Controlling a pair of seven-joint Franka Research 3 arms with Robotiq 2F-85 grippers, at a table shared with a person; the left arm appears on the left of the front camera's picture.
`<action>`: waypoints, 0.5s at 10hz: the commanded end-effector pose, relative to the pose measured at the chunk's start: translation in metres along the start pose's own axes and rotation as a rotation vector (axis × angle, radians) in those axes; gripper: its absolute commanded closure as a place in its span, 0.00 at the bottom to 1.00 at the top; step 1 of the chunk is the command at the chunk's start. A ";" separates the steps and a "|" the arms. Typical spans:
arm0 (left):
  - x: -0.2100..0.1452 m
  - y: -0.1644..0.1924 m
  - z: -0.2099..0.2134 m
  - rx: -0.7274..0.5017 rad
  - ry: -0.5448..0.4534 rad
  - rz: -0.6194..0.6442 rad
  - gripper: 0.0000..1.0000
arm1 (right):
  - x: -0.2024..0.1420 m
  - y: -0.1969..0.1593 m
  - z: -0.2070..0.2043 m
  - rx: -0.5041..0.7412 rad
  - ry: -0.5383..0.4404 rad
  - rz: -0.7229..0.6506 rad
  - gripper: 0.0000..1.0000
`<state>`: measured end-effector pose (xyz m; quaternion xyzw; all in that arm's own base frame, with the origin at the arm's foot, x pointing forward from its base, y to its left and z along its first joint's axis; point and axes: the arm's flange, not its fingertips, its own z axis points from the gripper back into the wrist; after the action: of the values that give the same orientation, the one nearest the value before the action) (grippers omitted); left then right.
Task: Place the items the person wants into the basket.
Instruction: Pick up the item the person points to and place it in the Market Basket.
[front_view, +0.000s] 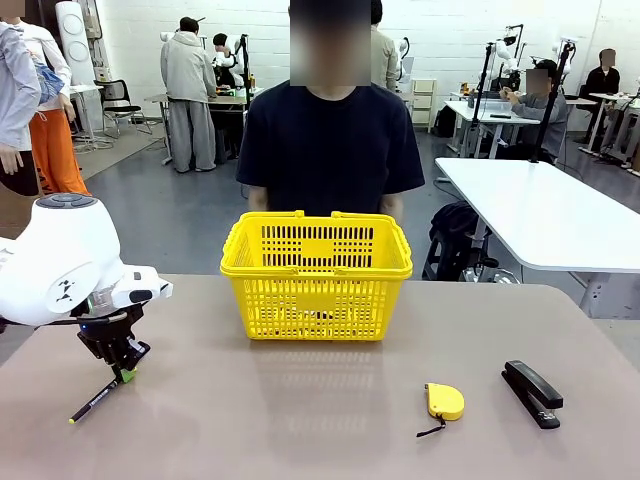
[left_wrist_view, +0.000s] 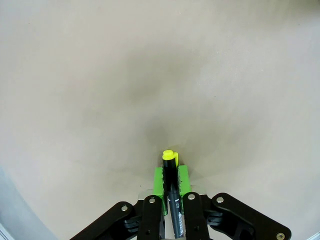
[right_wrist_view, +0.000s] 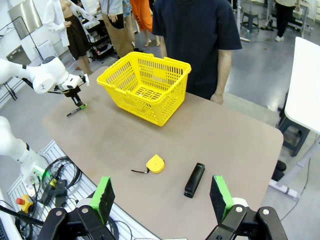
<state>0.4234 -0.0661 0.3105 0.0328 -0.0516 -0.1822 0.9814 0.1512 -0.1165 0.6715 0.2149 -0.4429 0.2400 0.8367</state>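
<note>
My left gripper (front_view: 120, 372) is shut on the thin black pen with yellow ends (front_view: 98, 400), low over the table's left part. The pen slants down to the left, its lower tip at or just above the tabletop. In the left wrist view the pen (left_wrist_view: 170, 165) sits clamped between the green pads (left_wrist_view: 159, 181), one yellow end sticking out ahead. The yellow basket (front_view: 315, 275) stands mid-table, well to the right of this gripper, and the person (front_view: 330, 140) stands behind it with arms down. My right gripper (right_wrist_view: 162, 197) hovers open high above the table's near edge.
A small yellow tape measure (front_view: 444, 400) and a black stapler (front_view: 532, 392) lie on the right front of the table. Something dark shows faintly through the basket's front lattice. A white table (front_view: 545, 215) stands at the back right.
</note>
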 end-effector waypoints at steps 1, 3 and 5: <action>-0.024 -0.004 -0.008 -0.014 0.018 0.022 1.00 | 0.000 0.000 -0.001 -0.005 0.015 -0.009 0.00; -0.022 -0.003 -0.002 -0.018 0.023 0.013 1.00 | 0.000 0.000 -0.001 -0.005 0.015 -0.009 0.00; -0.024 -0.008 0.023 -0.028 0.088 -0.002 1.00 | 0.000 0.000 -0.001 -0.005 0.015 -0.009 0.00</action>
<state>0.4173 -0.0654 0.3162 0.0349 -0.0270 -0.1814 0.9824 0.1512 -0.1165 0.6715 0.2149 -0.4429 0.2400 0.8367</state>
